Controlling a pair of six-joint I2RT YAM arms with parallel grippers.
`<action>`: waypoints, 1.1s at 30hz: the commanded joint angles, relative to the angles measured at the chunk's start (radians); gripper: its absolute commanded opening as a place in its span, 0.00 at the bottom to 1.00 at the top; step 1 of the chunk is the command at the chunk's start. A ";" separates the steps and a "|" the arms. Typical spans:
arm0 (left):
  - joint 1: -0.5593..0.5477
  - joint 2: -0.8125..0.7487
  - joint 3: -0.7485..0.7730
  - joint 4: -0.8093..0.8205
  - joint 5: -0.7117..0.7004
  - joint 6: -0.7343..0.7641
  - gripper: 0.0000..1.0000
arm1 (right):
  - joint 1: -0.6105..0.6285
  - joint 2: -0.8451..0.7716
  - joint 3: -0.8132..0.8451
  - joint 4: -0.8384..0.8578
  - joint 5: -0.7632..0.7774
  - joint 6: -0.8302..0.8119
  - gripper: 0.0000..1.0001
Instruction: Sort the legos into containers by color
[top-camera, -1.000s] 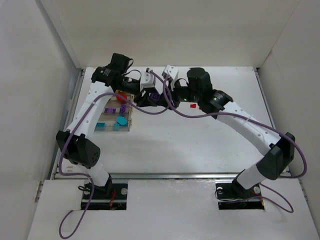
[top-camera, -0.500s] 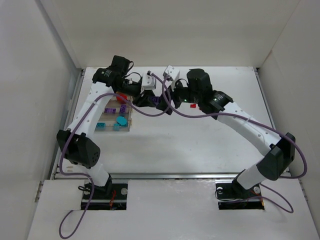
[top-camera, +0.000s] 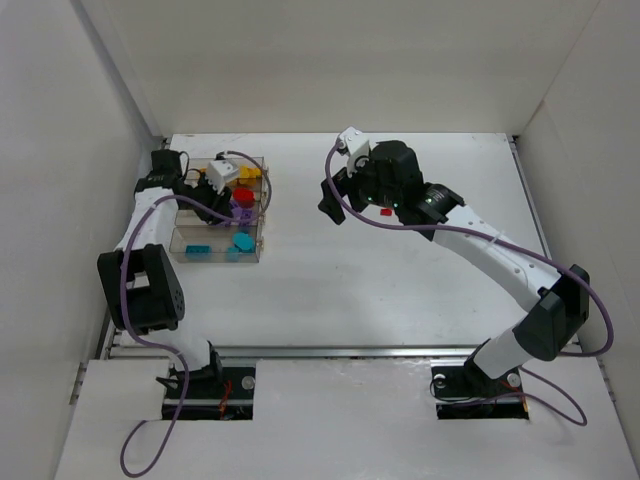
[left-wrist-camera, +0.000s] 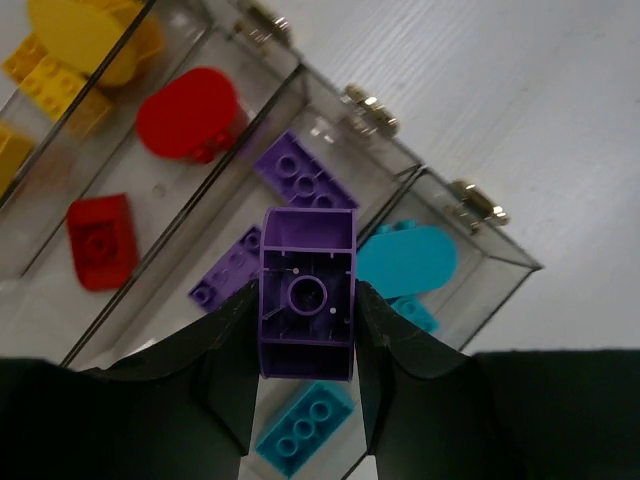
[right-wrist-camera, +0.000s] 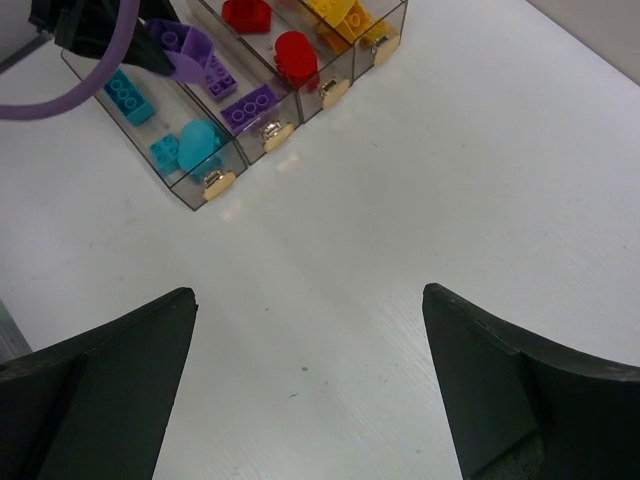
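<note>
Left gripper (left-wrist-camera: 306, 300) clamped on purple brick (left-wrist-camera: 306, 250), its hollow underside and centre tube facing the wrist camera. A second ago it sat mid-table, nose to nose with the right gripper (right-wrist-camera: 310, 390). Now it has swung over the containers (top-camera: 185, 238), hanging about above the purple compartment, beside the cyan one. Right gripper's jaws are spread wide, holding nothing, well apart over bare table.

Judgement: only the release is left for this brick.

Bricks: glossy hard plastic, studded, some with rounded tops. Bins: clear thin walls, brass-coloured knobs at the ends, already sorted yellow, red, purple, cyan.
</note>
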 joint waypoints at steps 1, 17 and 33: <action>0.036 -0.070 -0.033 0.183 -0.097 -0.048 0.00 | -0.002 -0.003 0.018 0.017 0.017 0.021 1.00; 0.088 0.061 -0.031 0.179 -0.231 0.036 0.35 | -0.020 0.016 0.029 -0.012 0.050 0.039 1.00; 0.097 0.023 0.067 0.140 -0.104 -0.030 0.61 | -0.186 0.101 0.112 -0.192 0.406 0.242 1.00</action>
